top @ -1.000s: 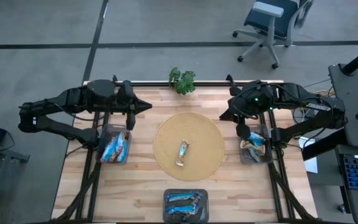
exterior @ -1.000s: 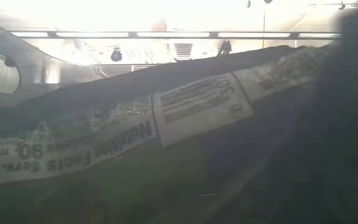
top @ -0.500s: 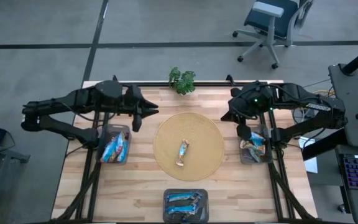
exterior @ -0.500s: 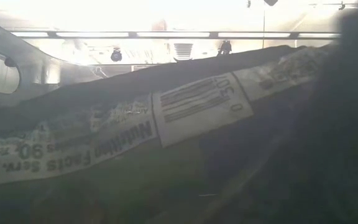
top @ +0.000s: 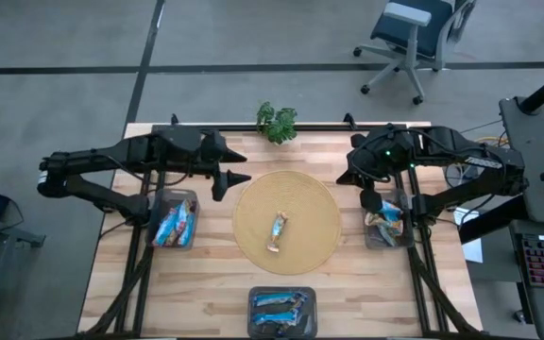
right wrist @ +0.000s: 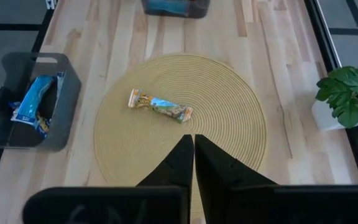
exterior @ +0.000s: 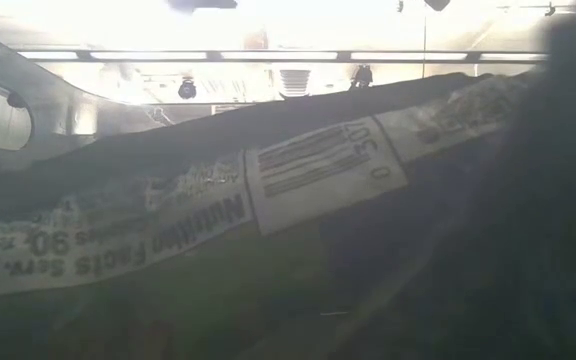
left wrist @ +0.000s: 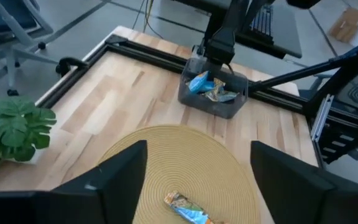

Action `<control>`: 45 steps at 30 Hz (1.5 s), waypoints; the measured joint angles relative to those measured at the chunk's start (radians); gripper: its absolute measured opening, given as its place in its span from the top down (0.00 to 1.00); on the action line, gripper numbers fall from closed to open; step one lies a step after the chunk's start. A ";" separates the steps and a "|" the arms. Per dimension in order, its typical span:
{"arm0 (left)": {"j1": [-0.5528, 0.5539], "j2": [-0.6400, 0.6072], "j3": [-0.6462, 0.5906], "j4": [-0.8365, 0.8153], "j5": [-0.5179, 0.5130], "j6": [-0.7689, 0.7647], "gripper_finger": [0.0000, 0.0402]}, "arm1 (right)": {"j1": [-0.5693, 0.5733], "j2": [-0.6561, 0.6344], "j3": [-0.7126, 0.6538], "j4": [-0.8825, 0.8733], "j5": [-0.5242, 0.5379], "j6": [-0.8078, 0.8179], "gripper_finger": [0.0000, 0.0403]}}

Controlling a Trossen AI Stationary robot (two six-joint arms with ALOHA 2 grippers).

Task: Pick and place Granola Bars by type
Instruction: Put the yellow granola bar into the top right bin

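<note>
On the round woven mat (top: 286, 223) lies one granola bar (top: 279, 231), long axis roughly fore-aft. My left gripper (top: 239, 178), fingers spread wide and empty, hovers nearest, at the mat's far-left edge.

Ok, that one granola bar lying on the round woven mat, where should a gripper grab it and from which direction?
Probably from straight above, pinching the granola bar across its narrow middle. It lies flat and alone on the round mat, tilted a little off the table's edges, so the fingers should turn to close on its long sides. The crimped ends look a poorer hold. The open left gripper is near.
</note>
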 joint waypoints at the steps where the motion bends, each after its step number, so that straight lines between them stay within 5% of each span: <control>1: 0.000 0.007 0.000 0.001 0.000 -0.002 0.33 | 0.000 0.000 -0.001 -0.001 0.000 0.000 0.98; 13: -0.001 0.113 0.067 0.001 0.080 -0.017 0.31 | 0.000 0.000 -0.002 -0.033 0.000 -0.009 0.98; 28: -0.064 0.347 0.356 -0.183 0.125 0.340 0.31 | 0.000 0.000 -0.002 -0.058 0.000 -0.008 0.98; 35: -0.088 0.403 0.394 -0.236 0.121 0.429 0.31 | 0.000 -0.001 -0.002 -0.060 0.000 -0.011 0.98; 40: -0.111 0.439 0.394 -0.240 0.080 0.489 0.31 | 0.000 -0.001 -0.002 -0.060 0.000 -0.011 0.98; 45: -0.154 0.484 0.393 -0.271 -0.042 0.755 0.31 | 0.000 -0.001 -0.002 -0.060 0.000 -0.009 0.98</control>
